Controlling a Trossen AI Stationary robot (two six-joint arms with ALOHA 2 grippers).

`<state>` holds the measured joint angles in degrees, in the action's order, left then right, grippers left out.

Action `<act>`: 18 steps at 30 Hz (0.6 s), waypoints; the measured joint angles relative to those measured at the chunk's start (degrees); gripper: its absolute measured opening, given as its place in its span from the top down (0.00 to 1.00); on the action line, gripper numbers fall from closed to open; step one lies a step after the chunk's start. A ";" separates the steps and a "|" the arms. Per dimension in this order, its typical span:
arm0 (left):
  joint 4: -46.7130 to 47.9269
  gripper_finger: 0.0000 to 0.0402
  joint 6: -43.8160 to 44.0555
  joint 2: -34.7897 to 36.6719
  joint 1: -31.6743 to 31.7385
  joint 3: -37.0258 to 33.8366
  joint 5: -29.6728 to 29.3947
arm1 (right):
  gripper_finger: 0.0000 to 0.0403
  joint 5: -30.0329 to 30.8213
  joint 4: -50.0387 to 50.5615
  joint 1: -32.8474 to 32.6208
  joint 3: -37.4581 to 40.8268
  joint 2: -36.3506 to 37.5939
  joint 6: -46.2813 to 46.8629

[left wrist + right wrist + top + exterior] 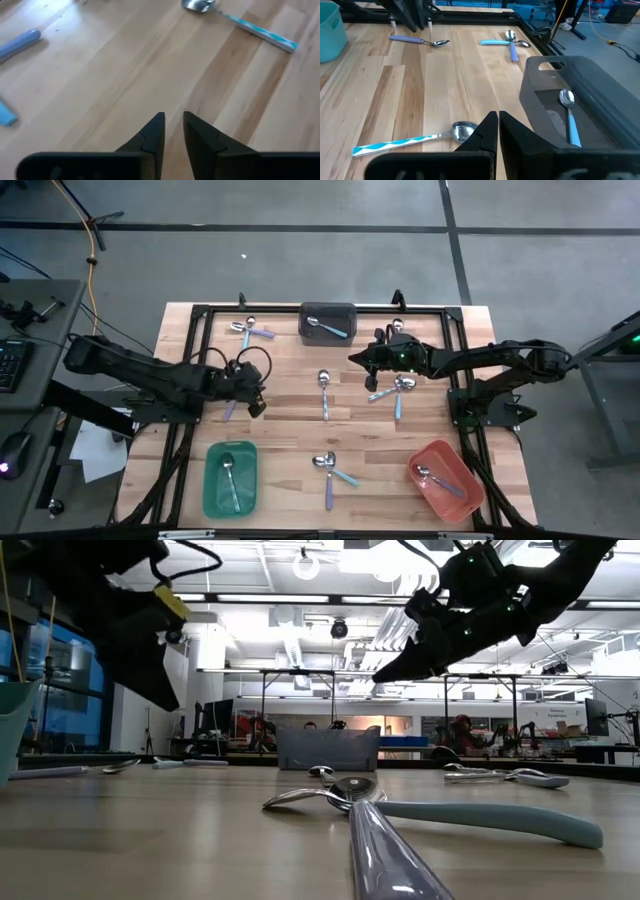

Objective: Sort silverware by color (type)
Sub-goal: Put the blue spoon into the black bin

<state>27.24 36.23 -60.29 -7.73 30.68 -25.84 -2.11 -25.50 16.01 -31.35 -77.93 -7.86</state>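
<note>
Silverware lies scattered on the wooden table [290,415]. A spoon with a blue-and-white striped handle [324,392] [410,140] lies at the middle. A purple-handled spoon [232,408] [417,40] lies flat beside my left gripper [256,402] [172,127]. That gripper hangs over bare wood, open by a narrow gap, with nothing between its fingers. My right gripper [355,358] [497,122] hovers shut above the table, between the striped spoon and the dark grey bin [328,322], which holds a blue-handled spoon [570,122].
A green bin [230,478] at the near left and a red bin [445,480] at the near right each hold a spoon. Crossed spoons lie at the far left [250,330], right of centre [395,390] and near centre [330,470]. Black framing runs along the table's edges.
</note>
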 joint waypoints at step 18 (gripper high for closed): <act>-16.14 0.88 -18.38 -12.19 10.44 0.00 5.88 | 1.00 0.00 -0.37 0.11 0.00 0.02 0.21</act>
<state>11.10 17.84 -72.48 2.71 30.68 -19.96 -2.11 -25.87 16.12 -31.35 -77.91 -7.65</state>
